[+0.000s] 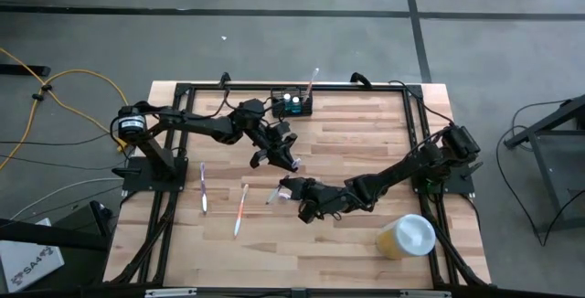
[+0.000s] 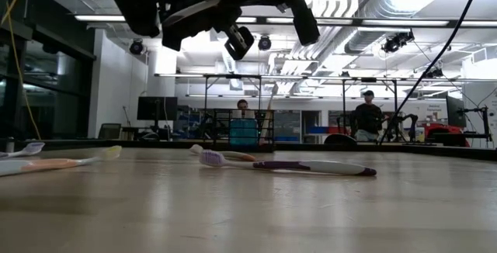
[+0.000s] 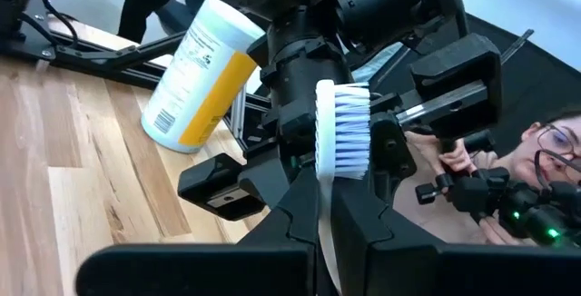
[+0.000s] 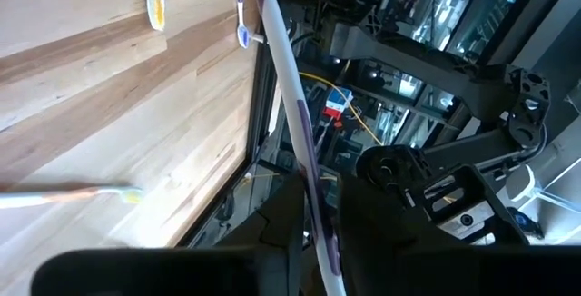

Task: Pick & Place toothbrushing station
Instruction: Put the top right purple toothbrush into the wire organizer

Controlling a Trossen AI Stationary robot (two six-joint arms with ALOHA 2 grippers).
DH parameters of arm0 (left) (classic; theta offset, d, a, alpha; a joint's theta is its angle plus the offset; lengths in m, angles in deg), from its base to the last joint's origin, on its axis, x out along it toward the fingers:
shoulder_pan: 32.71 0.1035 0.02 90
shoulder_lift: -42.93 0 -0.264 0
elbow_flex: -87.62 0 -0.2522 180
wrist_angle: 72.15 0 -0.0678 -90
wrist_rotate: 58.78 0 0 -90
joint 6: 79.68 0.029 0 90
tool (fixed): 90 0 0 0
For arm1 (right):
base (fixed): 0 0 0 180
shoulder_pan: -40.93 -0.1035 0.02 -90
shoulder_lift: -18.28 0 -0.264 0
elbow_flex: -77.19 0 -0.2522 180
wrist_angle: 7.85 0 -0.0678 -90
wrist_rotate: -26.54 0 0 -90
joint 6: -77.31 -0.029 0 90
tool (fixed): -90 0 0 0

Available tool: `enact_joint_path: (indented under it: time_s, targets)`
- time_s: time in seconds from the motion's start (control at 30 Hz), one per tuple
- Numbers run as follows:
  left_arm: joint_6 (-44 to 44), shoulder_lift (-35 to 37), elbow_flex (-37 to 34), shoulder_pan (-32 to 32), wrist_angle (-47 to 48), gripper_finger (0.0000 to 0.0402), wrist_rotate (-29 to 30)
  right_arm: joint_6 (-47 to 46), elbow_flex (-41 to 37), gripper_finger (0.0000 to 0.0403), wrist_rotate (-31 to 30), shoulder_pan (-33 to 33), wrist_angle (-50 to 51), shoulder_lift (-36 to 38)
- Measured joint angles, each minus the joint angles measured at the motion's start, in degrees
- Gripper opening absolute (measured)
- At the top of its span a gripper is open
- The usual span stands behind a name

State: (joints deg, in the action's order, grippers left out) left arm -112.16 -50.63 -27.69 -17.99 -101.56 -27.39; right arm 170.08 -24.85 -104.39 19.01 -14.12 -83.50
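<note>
Raised mid-desk, left hand (image 1: 294, 163) pinching a white-bristled toothbrush (image 3: 342, 125); right hand (image 1: 283, 188) clamping a white-purple toothbrush (image 4: 289, 87), seemingly bound for the station (image 1: 292, 104) at twelve o'clock.

The toothbrushing station (image 1: 293, 104), a small black box-shaped caddy, stands upright at the table's far edge, near the middle, with a toothbrush (image 1: 312, 82) slanting out of its top.

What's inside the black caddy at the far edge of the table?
One toothbrush stands in a slot of the black caddy, leaning out past the table's far edge. Small light specks show on its top; what they are, and the slots' insides, cannot be told.
</note>
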Motion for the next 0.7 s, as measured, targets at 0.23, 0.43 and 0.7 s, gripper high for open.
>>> enact_joint_path:
  time_s: [0.23, 0.43, 0.7]
  targets:
    - [-1.88, -0.02, -0.06, 0.92, -1.62, 0.0002, -1.37, -1.42, 0.03, 0.0061, -1.61, -0.33, -0.06, 0.05]
    - [-1.87, -0.02, -0.06, 1.03, -2.48, 0.0002, -1.66, -1.66, 0.09, 0.0061, -1.74, -1.32, 0.22, 0.09]
    - [-1.92, -0.02, -0.06, 2.27, -2.52, 0.0002, -1.72, -2.97, 0.09, 0.0061, -4.96, -2.65, 0.56, 0.09]
